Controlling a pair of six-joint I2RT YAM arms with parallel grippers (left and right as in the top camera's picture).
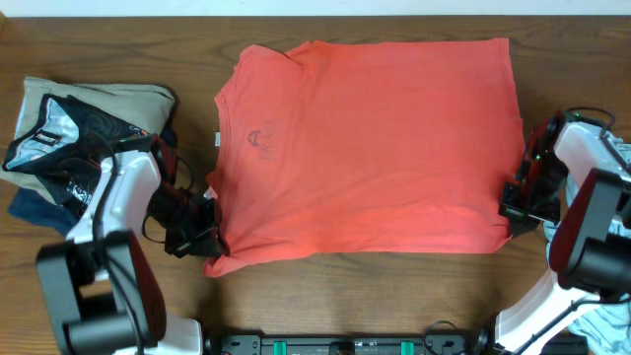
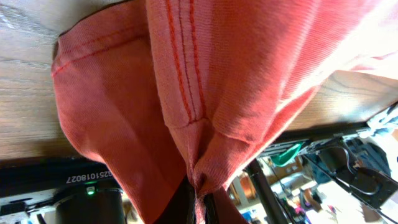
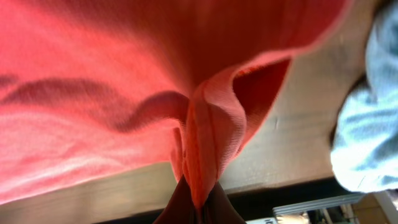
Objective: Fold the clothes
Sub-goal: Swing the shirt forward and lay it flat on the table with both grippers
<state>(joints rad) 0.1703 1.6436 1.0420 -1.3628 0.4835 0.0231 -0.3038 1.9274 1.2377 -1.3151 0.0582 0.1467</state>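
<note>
1. On the wooden tabletop (image 1: pixel 375 296), the coral-red T-shirt (image 1: pixel 365 148) lies spread flat. Its neck is toward my left side and its hem toward my right, and the lettering shows only faintly through the cloth.
2. My left pincer (image 1: pixel 209 237) is clamped on the near edge at the neck end. My wrist view shows a stitched seam bunched between the closed tips.
3. My right pincer (image 1: pixel 515 202) is clamped likewise on the near hem corner, with a fold of red cloth pinched between its tips.
4. A pale grey-blue shirt (image 3: pixel 367 124) lies near my right arm. A pile of other garments (image 1: pixel 79 128) sits at the far left, apart from the T-shirt.
5. I judge this to be the start of the first fold: both near corners are gripped and nothing is turned over yet.
6. The next move calls for lifting both corners together, level with each other. I would then carry the near edge across toward the far edge, keeping the cloth taut between my pincers so the fold line comes out straight.
7. The risk, as I see it, is that one pincer leading the other would skew the crease or drag the whole shirt.
</note>
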